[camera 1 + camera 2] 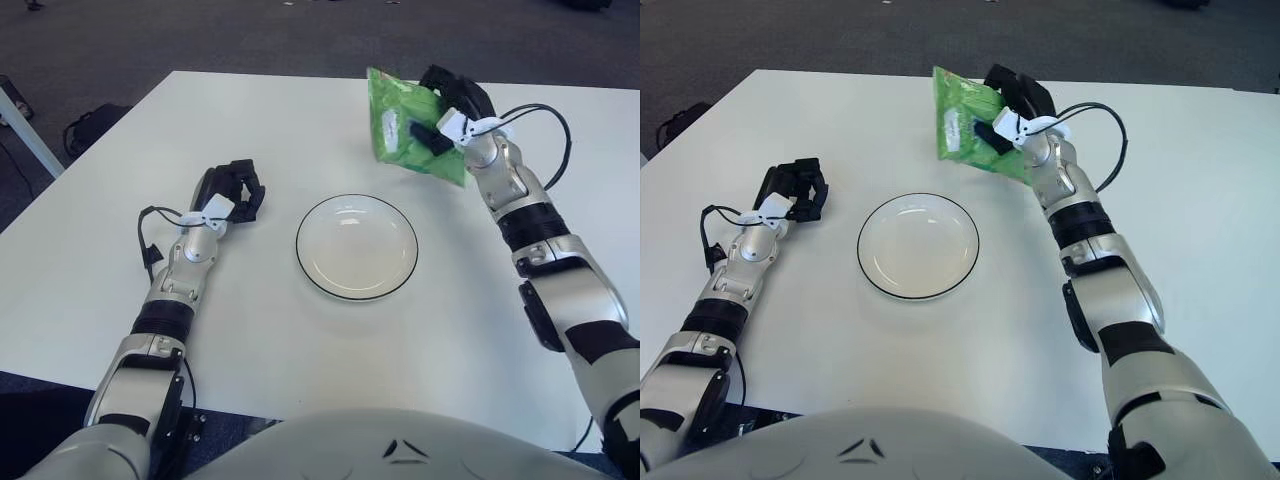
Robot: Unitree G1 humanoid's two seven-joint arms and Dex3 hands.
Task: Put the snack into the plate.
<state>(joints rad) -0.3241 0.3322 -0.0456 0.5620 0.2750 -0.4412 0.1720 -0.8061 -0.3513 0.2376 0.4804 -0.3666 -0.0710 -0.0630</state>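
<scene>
Right hand (452, 112) is up off the worktop (300, 330), forearm stretched out toward one o'clock from the plate (356, 247), wrist cocked, dark fingers clamped on the snack (400, 128). One finger shows across the front face of the bag, the rest wrap behind its right edge. A black cable loops out from the wrist.

The snack is a flat green packet, glossy and crinkled like foil or plastic film, with a small white label on its face. It hangs in the air above the worktop, at about twelve to one o'clock from the plate and clear of it. The packet stands nearly on edge, its long axis running from upper left down to lower right, printed face turned toward the camera.

The plate is round, white and shiny with a thin dark rim, bare inside, sitting flat at the middle of the matte white worktop.

Left hand (232, 194) shows at nine o'clock from the plate, fingers curled in, holding nothing.
</scene>
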